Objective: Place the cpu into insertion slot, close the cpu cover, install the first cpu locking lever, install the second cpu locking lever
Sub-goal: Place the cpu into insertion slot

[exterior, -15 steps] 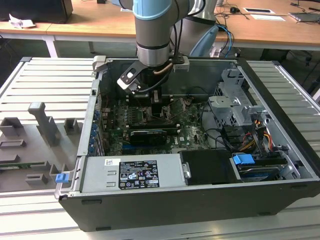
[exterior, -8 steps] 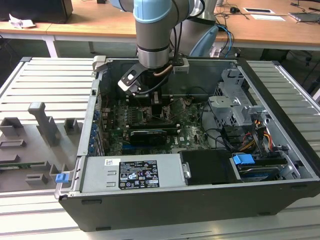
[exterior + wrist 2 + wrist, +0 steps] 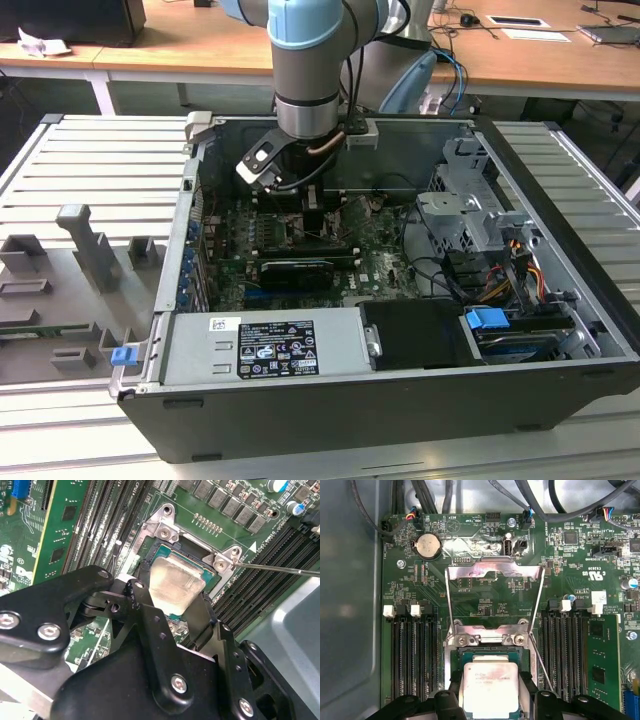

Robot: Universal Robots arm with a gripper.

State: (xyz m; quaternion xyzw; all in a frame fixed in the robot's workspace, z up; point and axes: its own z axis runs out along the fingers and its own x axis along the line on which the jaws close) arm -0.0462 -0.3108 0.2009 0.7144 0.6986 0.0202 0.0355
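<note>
Memory slots [image 3: 415, 660] either side of cpu [image 3: 491, 687]

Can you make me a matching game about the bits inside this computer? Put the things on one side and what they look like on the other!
Things:
1. the cpu
2. the cpu cover
3. the coin battery
4. the memory slots

Descriptions:
A. long and black, in rows
B. flipped open
C. between the gripper's fingers
D. round and silver

Pairs: 1-C, 2-B, 3-D, 4-A
</note>
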